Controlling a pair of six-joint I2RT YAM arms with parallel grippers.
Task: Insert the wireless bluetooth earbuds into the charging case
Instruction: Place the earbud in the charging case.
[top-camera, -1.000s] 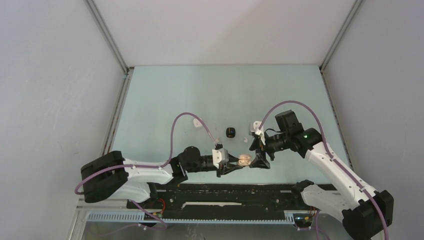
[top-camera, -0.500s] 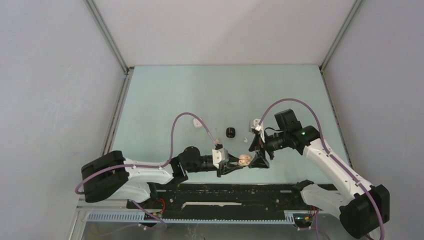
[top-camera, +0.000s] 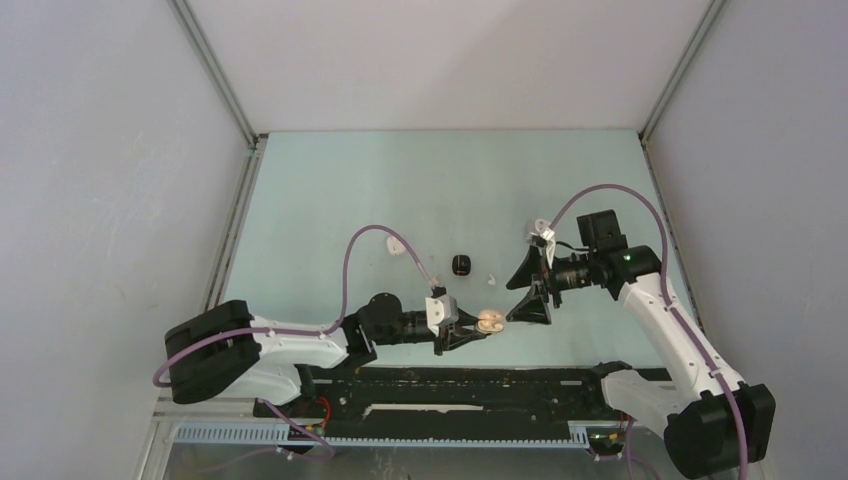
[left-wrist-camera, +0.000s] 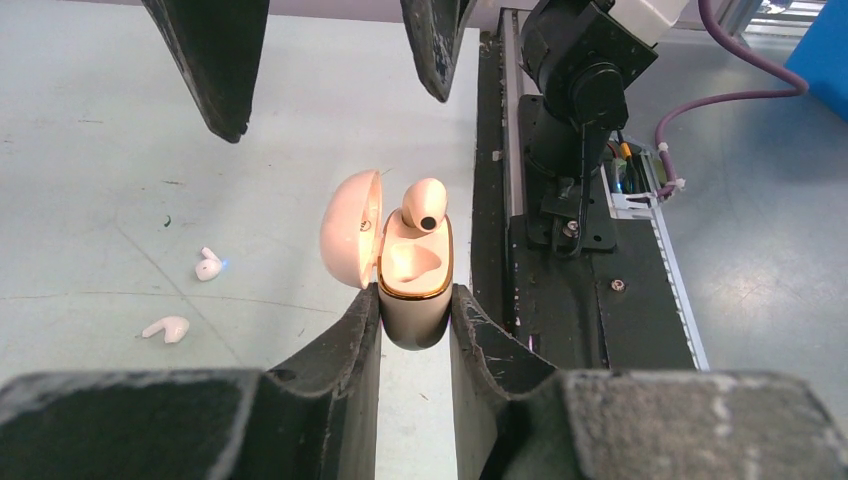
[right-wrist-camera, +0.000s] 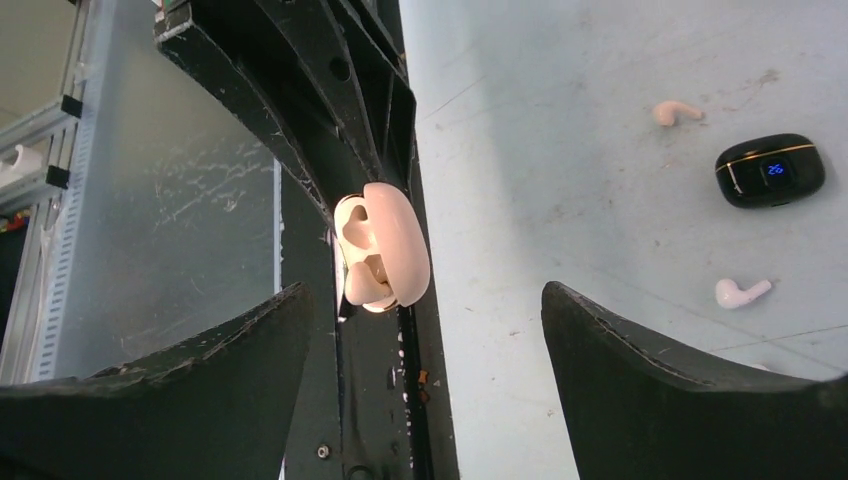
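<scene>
- Top: left end effector clenched on the open charging case; right end effector spread, empty, beside it.
- Left wrist: one earbud stands in the case — two loose earbuds lie on the desk.
- Right wrist: black case near them.

The charging case is glossy pale-pink plastic with a shiny gold-toned rim, and the earbud standing in it is equally smooth. The left gripper has matt black fingers, rough and scuffed. The table is matt pale green, lightly scratched. The black case at the right of the right wrist view is glossy.
</scene>
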